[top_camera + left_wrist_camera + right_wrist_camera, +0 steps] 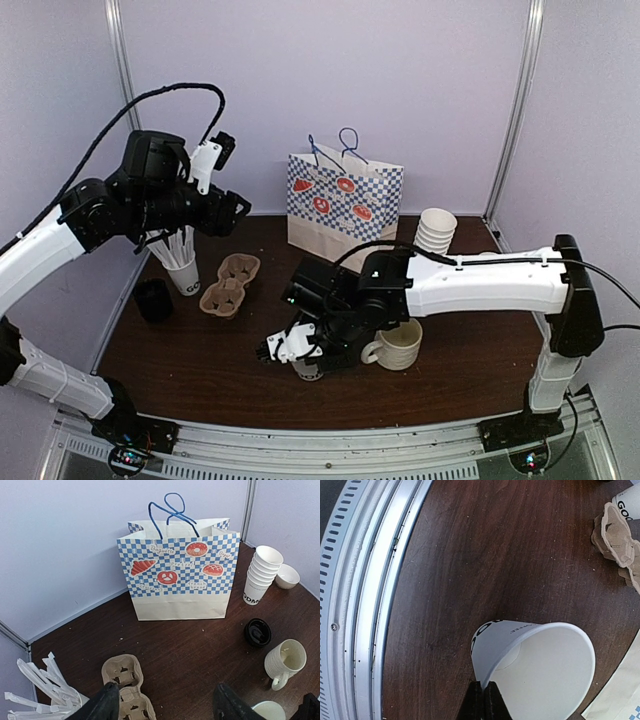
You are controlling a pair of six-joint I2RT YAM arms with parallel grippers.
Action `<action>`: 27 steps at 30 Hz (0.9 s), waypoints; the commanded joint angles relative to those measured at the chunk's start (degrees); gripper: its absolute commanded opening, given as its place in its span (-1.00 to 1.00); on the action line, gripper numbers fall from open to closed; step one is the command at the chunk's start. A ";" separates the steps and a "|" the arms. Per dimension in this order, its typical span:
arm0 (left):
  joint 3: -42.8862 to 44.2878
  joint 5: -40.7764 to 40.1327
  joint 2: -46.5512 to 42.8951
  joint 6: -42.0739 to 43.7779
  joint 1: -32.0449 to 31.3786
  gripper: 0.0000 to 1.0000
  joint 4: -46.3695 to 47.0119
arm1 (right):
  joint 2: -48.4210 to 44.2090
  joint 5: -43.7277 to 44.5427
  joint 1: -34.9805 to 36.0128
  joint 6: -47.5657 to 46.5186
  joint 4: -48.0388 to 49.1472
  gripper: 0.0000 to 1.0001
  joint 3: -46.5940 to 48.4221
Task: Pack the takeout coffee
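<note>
My right gripper (303,352) (483,686) is shut on the rim of a lidless white paper cup (535,660) with black lettering near its base. The cup is tilted, low over the table near the front edge (308,369). Its rim also shows in the left wrist view (270,710). One black lid (257,631) lies loose on the table. No cup with a lid on shows. My left gripper (238,212) (167,697) is open and empty, held high over the brown two-cup carrier (230,285) (124,679).
A blue-checked paper bag (344,198) (179,575) stands open at the back. Beside it is a stack of lidless cups (436,230) (262,575). A ceramic mug (396,345) (284,662) sits right of my right gripper. A cup of wrapped straws (180,262) and a black object (153,300) stand at the left.
</note>
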 commanded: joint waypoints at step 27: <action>3.12 10.42 6.25 4.36 1.28 0.35 2.46 | -10.98 -17.71 -13.47 -2.31 -15.15 -0.34 5.60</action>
